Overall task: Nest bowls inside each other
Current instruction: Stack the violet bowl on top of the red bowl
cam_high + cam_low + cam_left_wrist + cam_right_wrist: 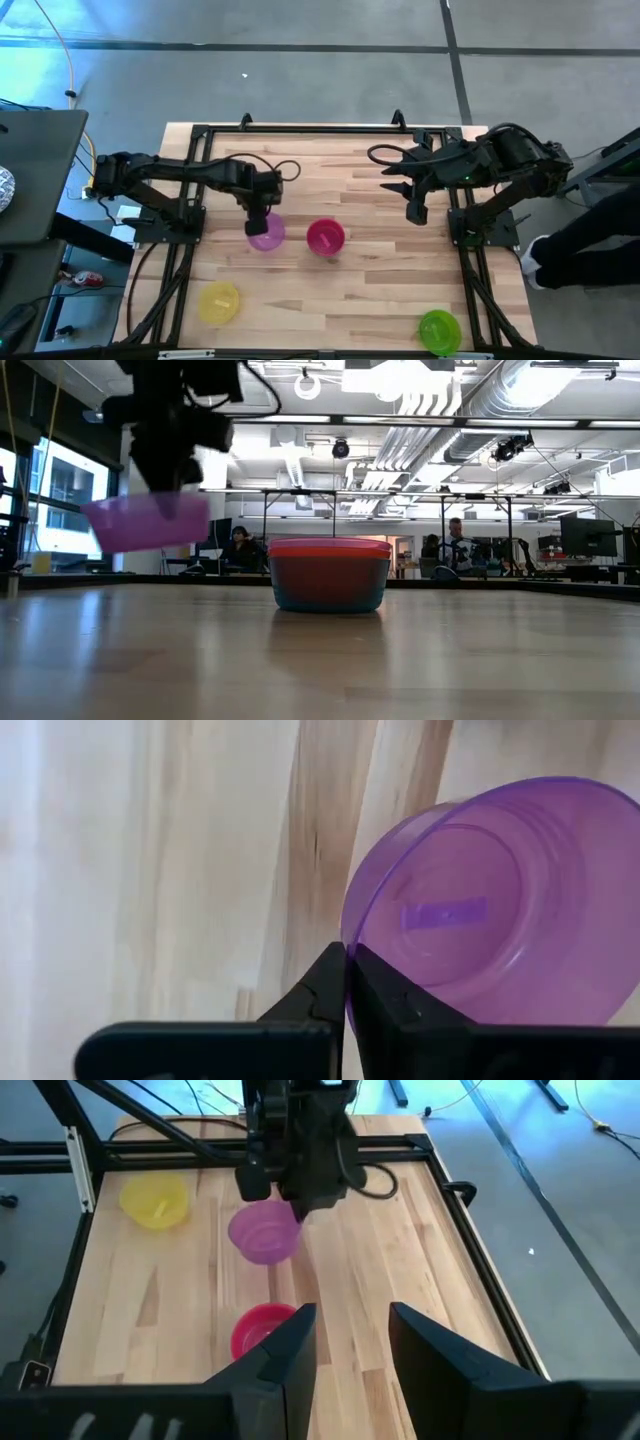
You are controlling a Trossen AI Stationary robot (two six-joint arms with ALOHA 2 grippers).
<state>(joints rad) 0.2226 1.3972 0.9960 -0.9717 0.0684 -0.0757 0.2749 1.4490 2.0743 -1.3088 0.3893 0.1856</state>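
Note:
My left gripper [261, 220] is shut on a translucent purple bowl [267, 234], which hangs in the air, tilted, in the low view [148, 522]. To its right a stack of nested bowls [330, 575] stands on the table, pink on top, then red, with teal at the bottom [325, 236]. A yellow bowl [219, 302] sits near the near left corner and a green bowl [438, 330] near the near right corner. My right gripper [392, 182] hovers open above the table's right side, touching nothing [350, 1342]. My left gripper [347, 960] pinches the purple bowl's rim [345, 925], one finger inside the bowl and one outside its wall. The fingers come from above, pointing down. The bowl is lifted clear of the table and hangs tilted below them [148, 522].
The wooden table [380, 280] has a black frame along its edges [300, 130]. Open wood lies between the stack and the green bowl. People sit far back in the room behind the table [240, 548].

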